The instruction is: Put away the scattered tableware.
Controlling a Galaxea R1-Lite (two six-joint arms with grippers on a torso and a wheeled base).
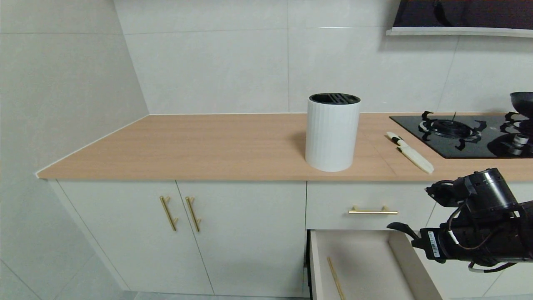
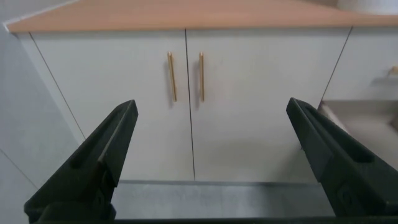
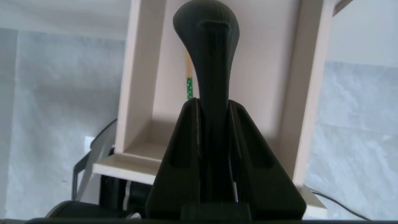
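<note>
This is a home kitchen. A long wood-grain countertop (image 1: pixel 208 146) runs along large pale wall tiles (image 1: pixel 208 62), and a black glass gas hob (image 1: pixel 458 135) is set into it beneath a dark extractor hood (image 1: pixel 458 16). Below are cream cabinet doors (image 1: pixel 125 233) with 2 brass bar handles (image 1: pixel 168 213) and a pulled-out cream drawer (image 1: pixel 358 254). A white ribbed knife block (image 1: pixel 332 132) stands on top.

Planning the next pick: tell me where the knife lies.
In the head view the knife lies flat on the wooden countertop, on the robot's right, between the white ribbed holder and the black stove.
</note>
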